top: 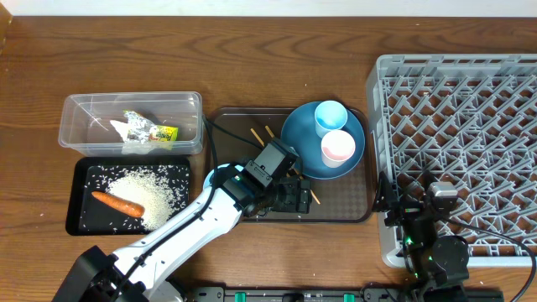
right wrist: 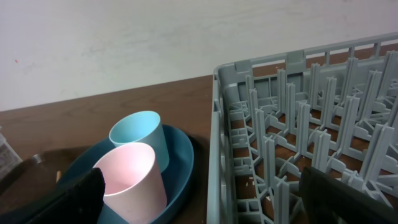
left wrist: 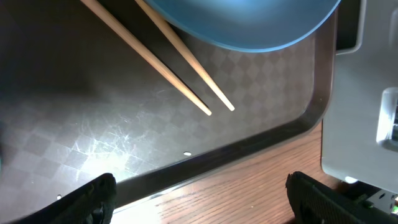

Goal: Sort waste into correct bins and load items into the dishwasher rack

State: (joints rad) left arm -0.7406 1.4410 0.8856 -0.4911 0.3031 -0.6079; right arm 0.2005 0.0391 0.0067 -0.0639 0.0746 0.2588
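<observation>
The only print you have is on the snack wrapper (top: 156, 132): dark marks on its yellow-green face, too small to read. It lies in the clear tub (top: 75, 113), touching the crumpled tissue (top: 126, 129).

The chopsticks (left wrist: 186, 81) are on the brown serving tray (left wrist: 74, 112). They lie side by side, almost parallel. In the left wrist view their long axis runs from upper left to lower right. Their tips point towards the tray's near rim and stop short of it. Their far ends lie on the tray, left of the blue plate (left wrist: 249, 25).

Your left fingers (left wrist: 93, 199) are spread wide and hold nothing. They hang above the tray, over the chopsticks.

Your right fingers (right wrist: 81, 193) are also wide apart and empty, above the left side of the dishwasher rack (right wrist: 298, 124).

The light blue cup (right wrist: 140, 134) and the pink cup (right wrist: 132, 177) stand upright on the plate, mouths up, close beside each other.

The carrot (top: 117, 203) lies in the black tray (top: 80, 222). Its long axis slants from upper left to lower right, and its right end is against the rice (top: 155, 186).
</observation>
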